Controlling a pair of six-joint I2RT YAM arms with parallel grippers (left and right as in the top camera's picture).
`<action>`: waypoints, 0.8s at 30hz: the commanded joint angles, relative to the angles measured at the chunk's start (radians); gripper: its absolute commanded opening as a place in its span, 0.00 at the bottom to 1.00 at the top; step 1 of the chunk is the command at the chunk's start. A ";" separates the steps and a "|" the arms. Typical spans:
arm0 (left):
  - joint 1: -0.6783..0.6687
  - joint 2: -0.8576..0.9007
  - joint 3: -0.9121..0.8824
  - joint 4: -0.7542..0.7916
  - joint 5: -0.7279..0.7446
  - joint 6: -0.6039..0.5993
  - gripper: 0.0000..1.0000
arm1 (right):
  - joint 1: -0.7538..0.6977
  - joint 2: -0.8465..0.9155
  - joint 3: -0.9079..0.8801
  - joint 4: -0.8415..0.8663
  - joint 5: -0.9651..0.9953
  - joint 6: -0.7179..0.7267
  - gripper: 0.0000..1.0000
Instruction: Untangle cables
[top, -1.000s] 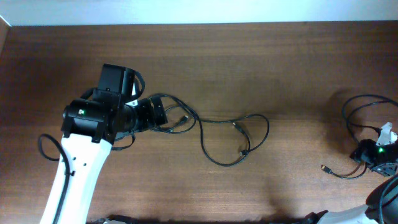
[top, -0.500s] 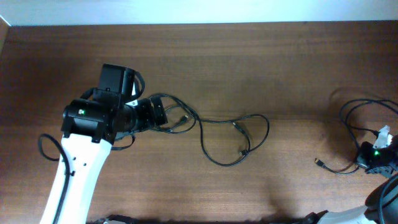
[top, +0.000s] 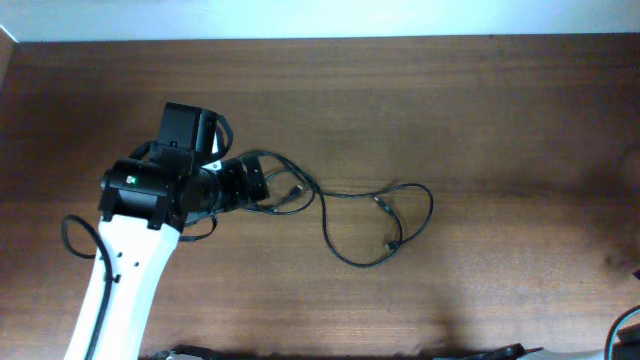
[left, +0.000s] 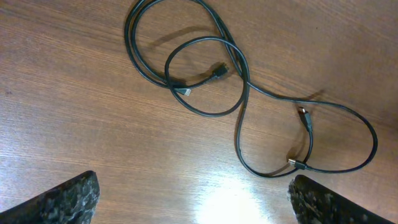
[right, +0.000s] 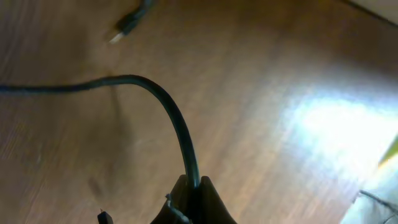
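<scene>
Brown wooden table (top: 480, 120) under both arms. The left gripper (left: 198, 199) is held well above it, jaws spread fully, nothing gripped; the looped black cables (left: 247, 87) are laid just ahead. The right gripper (right: 193, 194) is clamped tight on one cable (right: 179, 127); a blurred plug (right: 127, 25) is seen beyond.

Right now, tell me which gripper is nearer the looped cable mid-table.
Left. The left gripper hovers open by the looped cable; the right gripper is beyond the overhead view's right edge, shut on another cable.
</scene>
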 joint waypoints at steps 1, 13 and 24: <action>-0.003 0.005 0.003 -0.001 0.000 0.009 0.99 | -0.043 -0.005 0.021 0.010 0.002 0.043 0.41; -0.003 0.005 0.003 -0.001 0.000 0.009 0.99 | -0.010 -0.005 0.022 0.010 -0.574 -0.057 0.99; -0.003 0.005 0.003 -0.001 0.000 0.009 0.99 | 0.463 -0.010 0.028 -0.112 -0.576 -0.189 0.99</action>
